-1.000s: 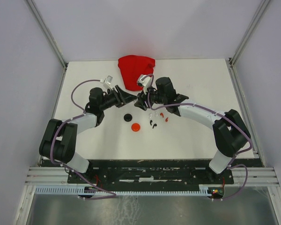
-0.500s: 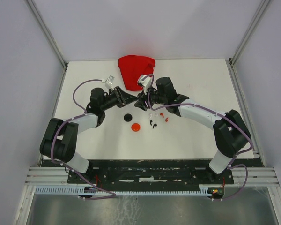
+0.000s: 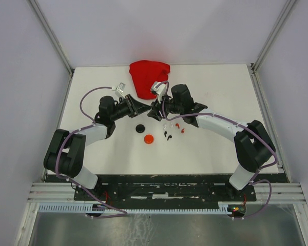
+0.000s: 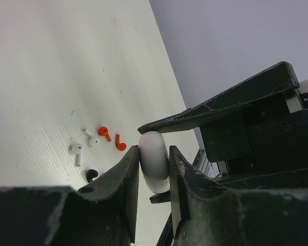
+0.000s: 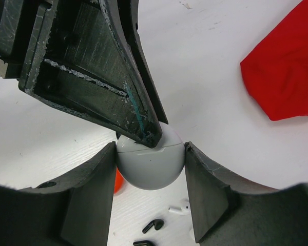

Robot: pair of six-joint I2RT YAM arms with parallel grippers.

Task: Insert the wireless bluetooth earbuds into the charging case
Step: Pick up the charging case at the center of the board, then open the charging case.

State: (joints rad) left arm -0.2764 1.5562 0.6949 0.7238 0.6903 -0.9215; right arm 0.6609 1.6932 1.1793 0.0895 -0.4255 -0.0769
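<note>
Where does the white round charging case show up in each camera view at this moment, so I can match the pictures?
Top external: hidden where the left claw and right claw meet, just below the red cloth.
Left wrist: the white round plastic charging case sits low centre, edge-on, pinched in the left claw.
Right wrist: dead centre, gripped by the right claw.
Shared landmark: the loose white stemmed earbuds.

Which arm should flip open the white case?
Probably the right. The left gripper pinches the white case at its top, by the seam, while the right gripper clamps the round body and is about to let go.
</note>
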